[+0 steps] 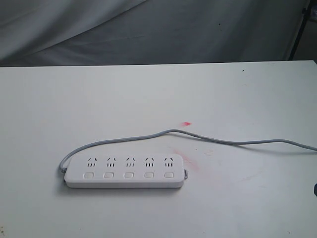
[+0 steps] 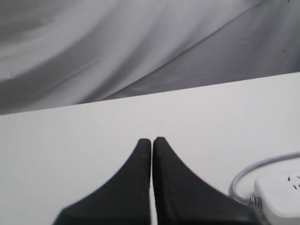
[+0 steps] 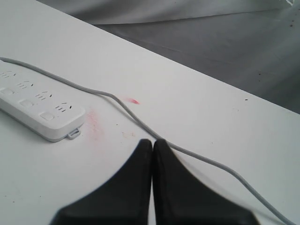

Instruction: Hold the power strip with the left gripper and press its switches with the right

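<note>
A white desk (image 1: 257, 94) is shown; the power strip (image 1: 126, 171) is laid flat near its near edge, left of centre; the grey cord (image 1: 223, 140) is run to the right edge; a red smear (image 1: 190, 162) is seen beside the strip's right end; a pink mark (image 1: 186, 123) is seen nearer the middle.

table (image 1: 54, 104): white, pink smears (image 1: 186, 123) | backdrop: creased grey cloth (image 1: 148, 29) | light: even

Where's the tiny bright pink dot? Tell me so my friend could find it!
Look at the big white table and find the long white power strip lying on it. Follow its grey cord to where it curves farthest back; the bright pink dot sits just beyond that curve. Unlike the pale pink smear by the strip's end, it is small and vivid.
</note>
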`<state>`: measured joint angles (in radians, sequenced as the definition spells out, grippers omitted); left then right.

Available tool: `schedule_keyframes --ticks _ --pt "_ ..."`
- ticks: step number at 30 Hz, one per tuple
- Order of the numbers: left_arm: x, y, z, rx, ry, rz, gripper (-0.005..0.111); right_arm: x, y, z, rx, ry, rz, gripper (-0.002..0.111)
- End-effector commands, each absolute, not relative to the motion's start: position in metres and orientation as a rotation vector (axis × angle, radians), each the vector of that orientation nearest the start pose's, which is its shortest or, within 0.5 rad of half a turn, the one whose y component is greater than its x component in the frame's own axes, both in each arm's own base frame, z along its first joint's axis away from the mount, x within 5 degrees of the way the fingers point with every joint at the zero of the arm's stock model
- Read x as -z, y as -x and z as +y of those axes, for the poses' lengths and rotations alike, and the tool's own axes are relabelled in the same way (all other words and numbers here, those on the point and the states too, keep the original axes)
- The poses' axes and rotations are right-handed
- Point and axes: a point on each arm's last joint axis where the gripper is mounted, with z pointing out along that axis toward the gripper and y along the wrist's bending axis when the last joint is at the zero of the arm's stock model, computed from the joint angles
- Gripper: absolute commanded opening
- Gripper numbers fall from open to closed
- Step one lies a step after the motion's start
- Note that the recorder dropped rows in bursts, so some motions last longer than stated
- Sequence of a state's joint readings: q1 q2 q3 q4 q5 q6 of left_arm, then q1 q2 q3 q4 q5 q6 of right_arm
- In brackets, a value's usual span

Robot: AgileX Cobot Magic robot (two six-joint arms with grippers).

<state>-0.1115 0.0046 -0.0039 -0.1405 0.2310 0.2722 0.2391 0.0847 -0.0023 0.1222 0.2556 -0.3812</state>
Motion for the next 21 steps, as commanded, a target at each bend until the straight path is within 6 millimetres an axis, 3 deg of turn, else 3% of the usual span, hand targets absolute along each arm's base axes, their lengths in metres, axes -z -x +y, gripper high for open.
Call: schedule_keyframes --ticks 1,21 --pt "-0.188 -0.054 -0.0093 0.016 -0.239 1.746 0.002 -0.1857 -0.0584 0.0166 -0.009 0.46 1.758 0.0" --pt "-0.188 -0.054 -0.0093 0.016 -0.239 1.746 0.002 -0.1857 -0.0583 0.017 -0.024 0.449 1.76 0.0"
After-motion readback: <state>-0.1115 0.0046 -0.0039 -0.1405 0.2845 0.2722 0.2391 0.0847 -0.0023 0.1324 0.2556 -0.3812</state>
